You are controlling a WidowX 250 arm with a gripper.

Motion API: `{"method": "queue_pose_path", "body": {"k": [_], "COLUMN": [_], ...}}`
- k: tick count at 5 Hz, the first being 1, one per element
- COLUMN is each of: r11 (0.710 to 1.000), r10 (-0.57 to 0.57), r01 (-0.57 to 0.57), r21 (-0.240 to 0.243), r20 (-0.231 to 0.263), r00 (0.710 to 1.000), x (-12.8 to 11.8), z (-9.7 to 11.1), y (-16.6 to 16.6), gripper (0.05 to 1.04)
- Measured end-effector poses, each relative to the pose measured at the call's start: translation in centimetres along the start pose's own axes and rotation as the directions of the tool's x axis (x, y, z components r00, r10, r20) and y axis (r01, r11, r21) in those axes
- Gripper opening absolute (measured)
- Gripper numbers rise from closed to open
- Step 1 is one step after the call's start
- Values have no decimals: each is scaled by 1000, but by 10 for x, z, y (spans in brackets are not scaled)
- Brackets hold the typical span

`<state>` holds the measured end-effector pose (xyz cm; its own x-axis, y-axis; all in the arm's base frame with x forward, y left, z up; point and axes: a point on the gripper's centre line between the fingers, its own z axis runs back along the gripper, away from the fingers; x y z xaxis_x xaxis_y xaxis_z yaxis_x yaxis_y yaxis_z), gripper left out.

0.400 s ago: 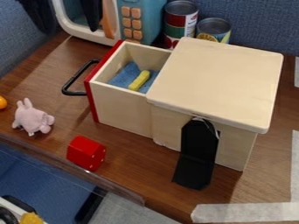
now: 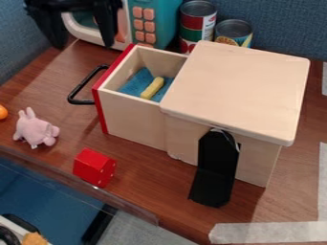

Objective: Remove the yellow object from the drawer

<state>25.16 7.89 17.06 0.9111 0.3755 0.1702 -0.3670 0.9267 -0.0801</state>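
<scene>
My gripper (image 2: 83, 43) hangs at the upper left, in front of the toy microwave, its two black fingers wide apart and open with nothing between them. Down and to the right of it, the wooden drawer (image 2: 134, 117) with a red front is pulled out of its box. The small yellow object (image 2: 152, 88) lies inside the drawer on a blue cloth (image 2: 135, 83), apart from the gripper.
A wooden box (image 2: 239, 91) with a flat lid stands right of the drawer, whose black handle (image 2: 80, 91) juts left. Behind are a toy microwave (image 2: 153, 21) and cans (image 2: 197, 24). A pink plush toy (image 2: 35, 128) and red block (image 2: 94, 166) sit nearer.
The gripper has come further into view from the top left, moving downward and a little to the right. The drawer and the yellow object have kept their places.
</scene>
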Motion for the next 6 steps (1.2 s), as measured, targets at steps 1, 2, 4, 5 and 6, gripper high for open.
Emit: {"method": "queue_pose_path", "body": {"k": [1, 2, 4, 5, 6], "r11": [998, 991, 985, 983, 984], "r10": [-65, -127, -147, -152, -150], "r01": [64, 123, 142, 146, 145], "r21": [13, 50, 95, 107, 105], "r20": [39, 81, 47, 44, 48], "r00": [997, 989, 988, 987, 988], "x": [7, 17, 33, 38, 40], "z": [-14, -28, -67, -75, -80], "y": [-12, -23, -41, -44, -44], "gripper": [1001, 1001, 1001, 1001, 1001]}}
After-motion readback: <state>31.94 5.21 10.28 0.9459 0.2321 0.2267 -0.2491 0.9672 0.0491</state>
